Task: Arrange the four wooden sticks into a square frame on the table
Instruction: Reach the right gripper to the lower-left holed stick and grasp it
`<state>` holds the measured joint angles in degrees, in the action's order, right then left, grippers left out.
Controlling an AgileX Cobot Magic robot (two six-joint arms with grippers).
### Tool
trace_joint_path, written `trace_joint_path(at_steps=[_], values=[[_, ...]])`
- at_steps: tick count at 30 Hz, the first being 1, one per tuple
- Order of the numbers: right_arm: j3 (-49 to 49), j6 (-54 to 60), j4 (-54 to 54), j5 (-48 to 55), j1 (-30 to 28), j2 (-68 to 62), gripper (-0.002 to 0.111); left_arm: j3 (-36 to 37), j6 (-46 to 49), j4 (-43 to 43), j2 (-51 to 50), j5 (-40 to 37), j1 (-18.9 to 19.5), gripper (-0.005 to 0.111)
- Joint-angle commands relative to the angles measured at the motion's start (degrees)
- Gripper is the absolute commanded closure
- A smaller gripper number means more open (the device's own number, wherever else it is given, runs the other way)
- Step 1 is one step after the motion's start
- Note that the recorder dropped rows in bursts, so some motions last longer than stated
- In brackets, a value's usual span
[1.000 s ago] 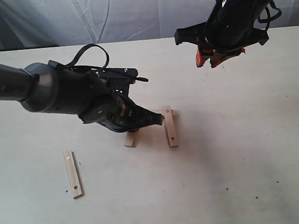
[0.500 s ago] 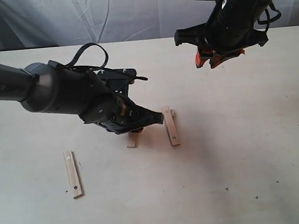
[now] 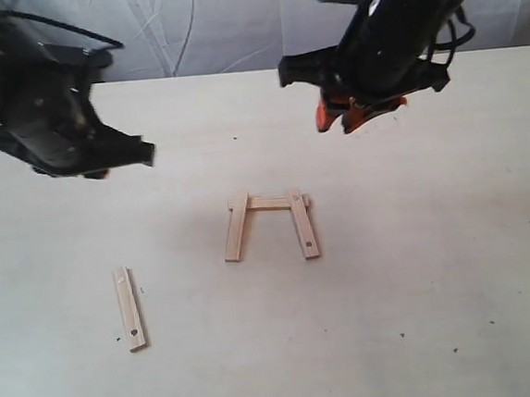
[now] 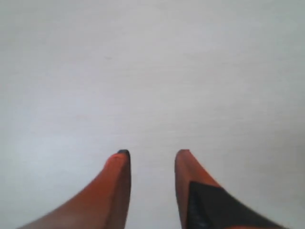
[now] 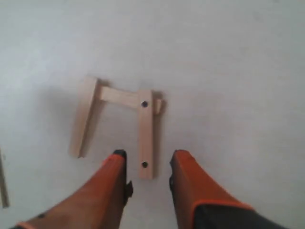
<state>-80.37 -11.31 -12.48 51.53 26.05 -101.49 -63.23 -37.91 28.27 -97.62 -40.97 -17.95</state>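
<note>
Three of the four wooden sticks form an open-sided square near the middle of the table (image 3: pixel 438 267). A plain stick (image 3: pixel 237 227) and a holed stick (image 3: pixel 302 223) lie roughly parallel. A cross stick (image 3: pixel 270 203) joins their ends on the side nearer the far edge, with the holed stick overlapping it. The side toward the near edge is open. The fourth stick (image 3: pixel 129 308), also holed, lies well apart, toward the near left corner. The left gripper (image 4: pixel 150 155) hangs over bare tabletop toward the far left corner, fingers narrowly parted and empty. The right gripper (image 3: pixel 344 117) hangs above the table between the three joined sticks and the far edge, fingers narrowly parted, holding nothing.
</note>
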Motion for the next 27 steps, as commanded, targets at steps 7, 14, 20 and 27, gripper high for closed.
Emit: trace_joint_path(at_steps=[7, 14, 20, 27], values=[[-0.6, -5.5, -0.7, -6.2, 22.7, -9.9, 0.076, 0.0, 19.4, -15.3, 16.3, -4.8, 15.6, 0.107], [-18.4, -10.3, 4.1, 0.1, 32.5, -23.5, 0.076, 0.0, 40.6, -39.7, 21.8, -7.8, 21.2, 0.107], [-29.9, -12.8, 8.2, 4.7, 34.4, -32.1, 0.063, 0.0, 43.1, -44.2, 21.8, -6.6, 25.8, 0.107], [-33.9, -16.0, 12.0, 7.2, 34.7, -36.7, 0.063, 0.0, 43.1, -44.2, 21.8, -5.6, 25.8, 0.107]])
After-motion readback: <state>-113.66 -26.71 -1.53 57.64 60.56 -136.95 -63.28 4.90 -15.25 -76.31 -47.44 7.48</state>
